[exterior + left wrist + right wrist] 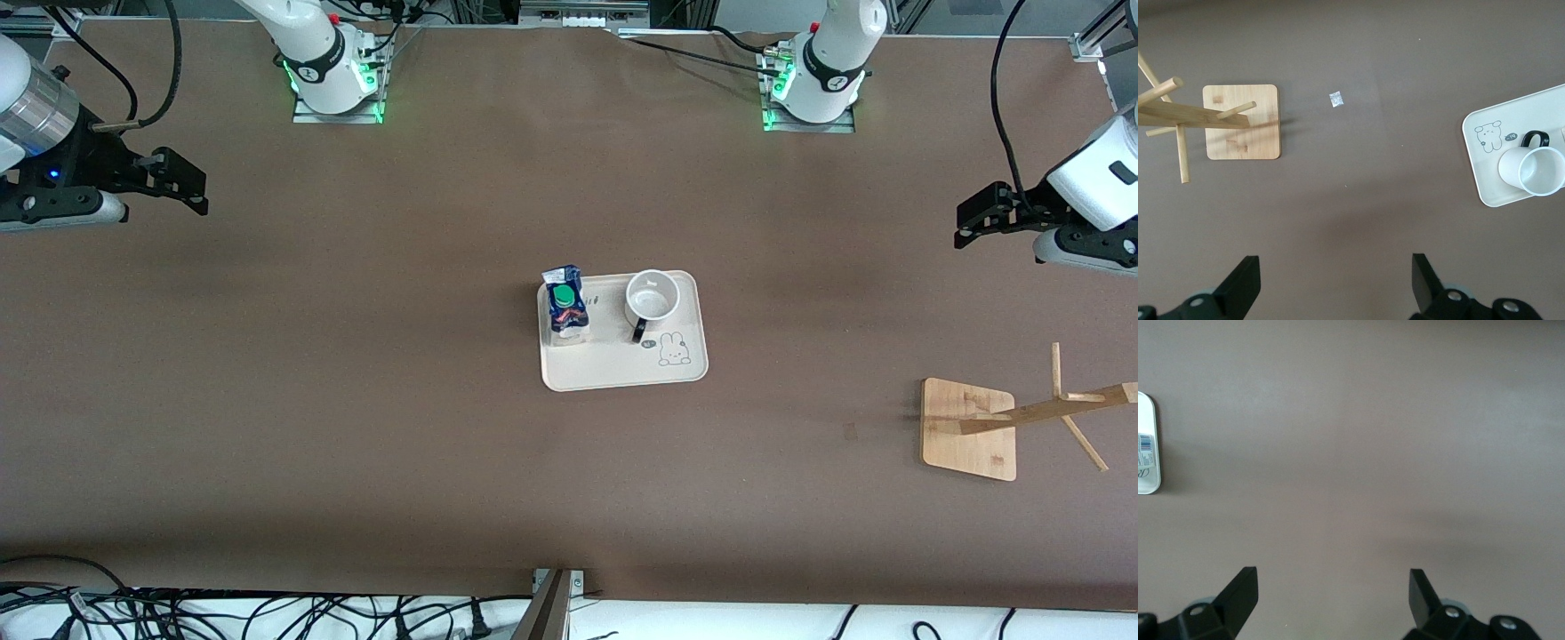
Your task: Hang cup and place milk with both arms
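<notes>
Hovering over the table's edge at the right arm's end, the right gripper (182, 182) holds nothing, its fingers (1238, 590) spread wide above bare brown table (356, 400).

Mid-table sits a cream tray (613, 369) with a rabbit drawing (676, 349) printed in its corner; the small mark beside the drawing is too small to read. The milk (566, 307) stands on the tray's end toward the right arm, green cap up, its lettering not legible. The cup (652, 300) stands upright beside it on the same tray, apart from the carton, with its black handle pointing toward the front camera.

A wooden rack (1005, 425) with angled pegs stands toward the left arm's end, nearer the front camera than the tray and well apart from it, with open table between.

The left gripper (978, 218) hangs over the edge at that end, fingers (1245, 283) wide apart and empty. Both arms wait.
</notes>
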You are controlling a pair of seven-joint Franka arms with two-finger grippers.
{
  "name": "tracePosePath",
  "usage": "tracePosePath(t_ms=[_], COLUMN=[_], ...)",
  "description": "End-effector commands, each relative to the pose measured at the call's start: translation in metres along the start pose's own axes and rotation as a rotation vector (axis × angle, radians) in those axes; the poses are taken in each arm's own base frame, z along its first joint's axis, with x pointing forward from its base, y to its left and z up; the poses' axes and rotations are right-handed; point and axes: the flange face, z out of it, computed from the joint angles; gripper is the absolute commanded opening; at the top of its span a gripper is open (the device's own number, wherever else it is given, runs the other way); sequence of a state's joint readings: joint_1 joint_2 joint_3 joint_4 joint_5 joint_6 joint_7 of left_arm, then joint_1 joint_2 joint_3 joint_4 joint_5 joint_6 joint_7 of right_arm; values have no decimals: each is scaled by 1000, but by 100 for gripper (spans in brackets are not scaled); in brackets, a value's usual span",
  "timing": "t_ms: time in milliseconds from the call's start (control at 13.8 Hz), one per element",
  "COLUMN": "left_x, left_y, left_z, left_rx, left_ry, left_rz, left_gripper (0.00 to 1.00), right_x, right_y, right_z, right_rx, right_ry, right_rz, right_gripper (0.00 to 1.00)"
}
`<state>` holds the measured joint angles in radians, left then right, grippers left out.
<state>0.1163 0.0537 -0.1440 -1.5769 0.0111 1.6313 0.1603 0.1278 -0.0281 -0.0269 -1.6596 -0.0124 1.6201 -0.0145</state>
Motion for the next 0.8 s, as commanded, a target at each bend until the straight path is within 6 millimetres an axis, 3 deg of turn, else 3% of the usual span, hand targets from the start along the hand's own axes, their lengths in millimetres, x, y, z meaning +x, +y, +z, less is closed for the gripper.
tracePosePath(t_ms=[0,362,507,580,725], left_x=[3,3,4,5,5], left_y=[0,0,4,5,5], left_z=[-6,-6,-6,-7,-7], left_rx=[-9,-7,-8,-8,-8], left_ry=[7,7,7,10,10], left_rz=[21,22,28,25,25], left_gripper=[100,100,100,100,100], right_x=[5,14,18,24,18], right_y=[1,-10,-12,-21,-48], right_z=[-1,6,20,40,40], right_rx=[26,25,28,28,27], right_ry=[0,-14,-46,-98,-135], right_rz=[-1,-29,-34,-69,-149], right_gripper=[100,100,100,100,100])
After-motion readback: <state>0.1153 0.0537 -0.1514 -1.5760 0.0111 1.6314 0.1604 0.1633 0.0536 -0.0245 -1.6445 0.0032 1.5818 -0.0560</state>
